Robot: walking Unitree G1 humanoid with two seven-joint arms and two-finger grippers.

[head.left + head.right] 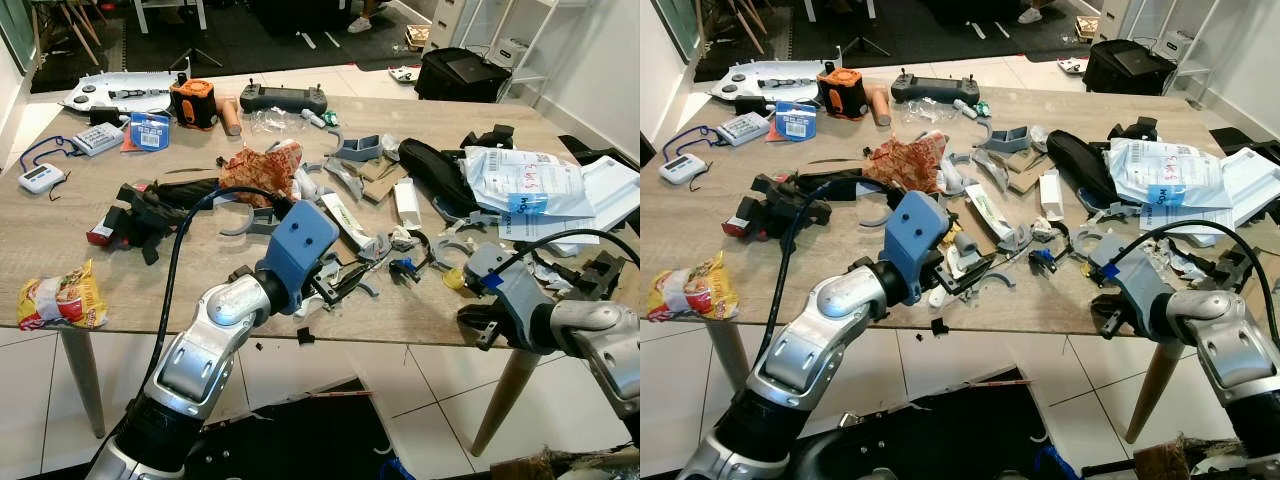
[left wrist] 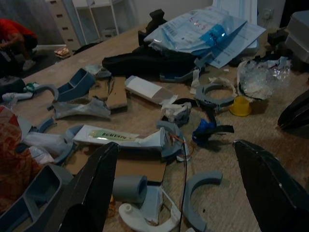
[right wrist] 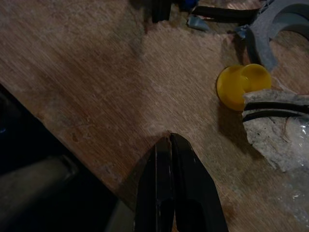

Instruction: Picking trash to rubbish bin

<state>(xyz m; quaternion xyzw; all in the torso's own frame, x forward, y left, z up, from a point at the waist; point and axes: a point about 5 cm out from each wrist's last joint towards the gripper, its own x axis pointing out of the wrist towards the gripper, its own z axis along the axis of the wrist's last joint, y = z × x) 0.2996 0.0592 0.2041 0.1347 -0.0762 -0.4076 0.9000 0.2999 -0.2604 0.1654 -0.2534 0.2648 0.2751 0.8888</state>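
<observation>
I see the left gripper (image 2: 178, 193) spread wide open low over the cluttered wooden table (image 1: 60, 225), near the middle of the head frame. Between its fingers (image 2: 91, 188) lie a white toothpaste-like tube (image 2: 125, 138), grey curved plastic pieces (image 2: 195, 191) and a flat bit of cardboard (image 2: 140, 169). My right gripper (image 3: 173, 193) is pressed closed with nothing in it, hovering at the table's near edge at lower right, just beside a small yellow cap (image 3: 240, 84). A crumpled snack wrapper (image 1: 60, 297) sits at the far left edge of the frame.
</observation>
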